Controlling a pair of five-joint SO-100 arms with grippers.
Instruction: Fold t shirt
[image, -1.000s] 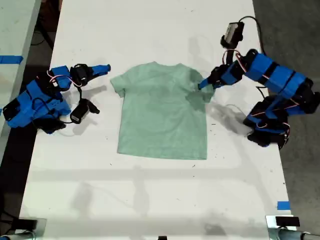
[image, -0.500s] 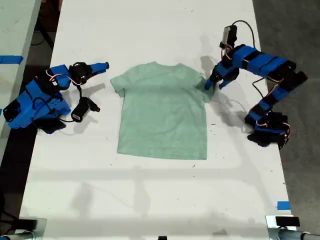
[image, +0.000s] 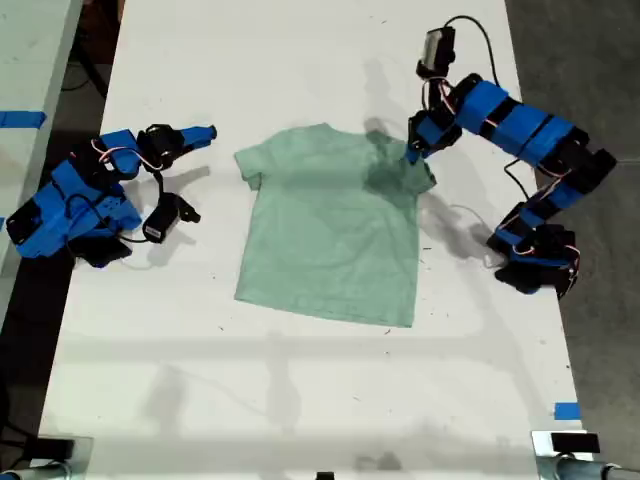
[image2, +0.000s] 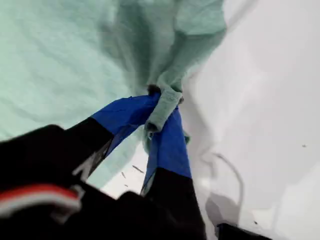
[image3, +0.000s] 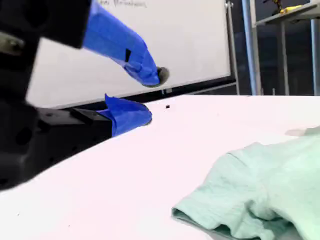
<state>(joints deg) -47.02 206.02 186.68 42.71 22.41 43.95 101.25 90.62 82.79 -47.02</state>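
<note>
Two blue arms stand on the white surface (image: 300, 400), one at each side of the exterior view. My first gripper (image: 413, 152) belongs to the arm at the exterior view's right: its wrist view shows the blue jaws pinched together on a bunched strip of pale green cloth, and the exterior view shows that arm reaching in to the same spot.

The t shirt (image: 330, 235) lies mostly flat in the middle of the surface, a little above the centre of the exterior frame, its neck toward the top edge and its hem toward the bottom. The sleeve on the exterior view's right is the part held; the fabric there is gathered and drawn up off the surface, and a dark shadow falls on the cloth beside it. The sleeve on the exterior view's left lies spread and flat, and the hem runs slightly slanted.

My second gripper (image: 205, 133) is on the arm in the left part of the exterior view, near that flat sleeve but apart from it. Its wrist view shows the two blue jaws parted with nothing between them, hanging well above the bare surface, with the edge of the shirt lying in the lower right of that frame.

A strip of blue tape (image: 566, 411) sits near the lower right corner of the exterior view.
</note>
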